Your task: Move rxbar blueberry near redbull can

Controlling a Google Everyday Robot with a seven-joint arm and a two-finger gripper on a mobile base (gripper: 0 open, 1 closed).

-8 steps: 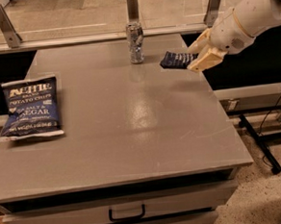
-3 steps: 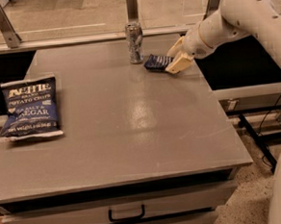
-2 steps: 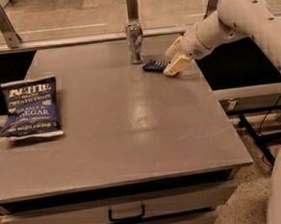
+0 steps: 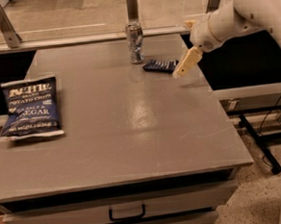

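Observation:
The rxbar blueberry (image 4: 160, 66), a small dark navy wrapper with white text, lies flat on the grey table (image 4: 132, 133) at the back. It sits just right of the redbull can (image 4: 135, 43), which stands upright near the table's far edge. My gripper (image 4: 185, 63) hangs just right of the bar's right end, slightly above the table, on the white arm (image 4: 239, 10) that comes in from the upper right. Its cream fingers (image 4: 187, 61) are open and hold nothing.
A large blue potato chip bag (image 4: 30, 109) lies flat at the table's left edge. A glass rail with metal posts (image 4: 132, 1) runs behind the table. A drawer handle (image 4: 127, 214) shows at the front. Cables lie on the floor at right (image 4: 271, 124).
The gripper carried the bar left and down toward the can, set it on the table and let go. It has since drawn back a little to the right.

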